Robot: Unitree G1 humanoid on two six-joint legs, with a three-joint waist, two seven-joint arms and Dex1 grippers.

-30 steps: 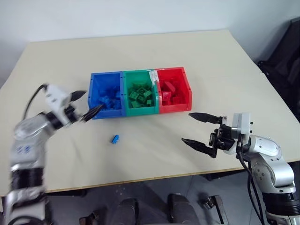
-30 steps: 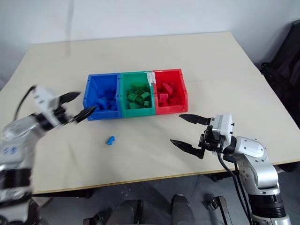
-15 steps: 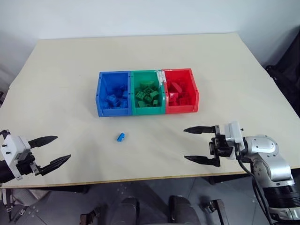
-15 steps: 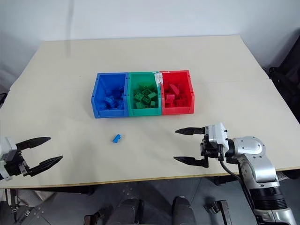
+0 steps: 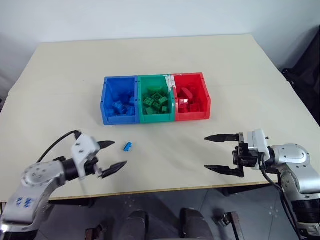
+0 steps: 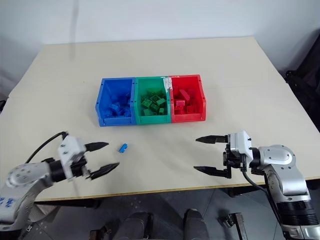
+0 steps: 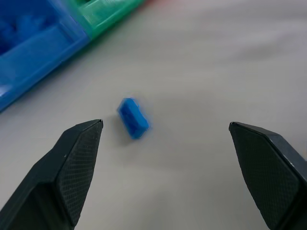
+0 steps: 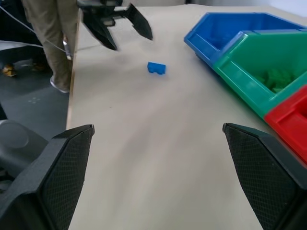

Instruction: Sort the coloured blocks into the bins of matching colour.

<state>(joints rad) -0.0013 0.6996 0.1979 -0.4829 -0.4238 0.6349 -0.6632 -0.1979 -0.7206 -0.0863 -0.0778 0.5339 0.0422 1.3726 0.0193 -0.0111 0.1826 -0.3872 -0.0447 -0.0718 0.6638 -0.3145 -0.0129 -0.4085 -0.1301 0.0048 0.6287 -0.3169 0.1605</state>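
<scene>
A small blue block (image 5: 128, 146) lies alone on the beige table, in front of the blue bin (image 5: 119, 119). The green bin (image 5: 157, 118) and the red bin (image 5: 192, 116) are joined to the blue one in a row, and each holds bricks of its own colour. My left gripper (image 5: 119, 153) stands open just left of the block, pointing at it without touching. In the left wrist view the block (image 7: 133, 118) lies ahead, nearer one finger (image 7: 72, 163). My right gripper (image 5: 206, 153) is open and empty over the table's right front.
The table's front edge (image 5: 165, 189) runs close under both grippers. A dark object (image 5: 306, 75) stands off the table's right side. In the right wrist view a person's legs (image 8: 48, 38) stand on the floor beyond the table.
My left gripper left the front of the blue bin, swung out to the table's left front edge, then came back in beside the loose blue block. The right gripper has hardly moved.
</scene>
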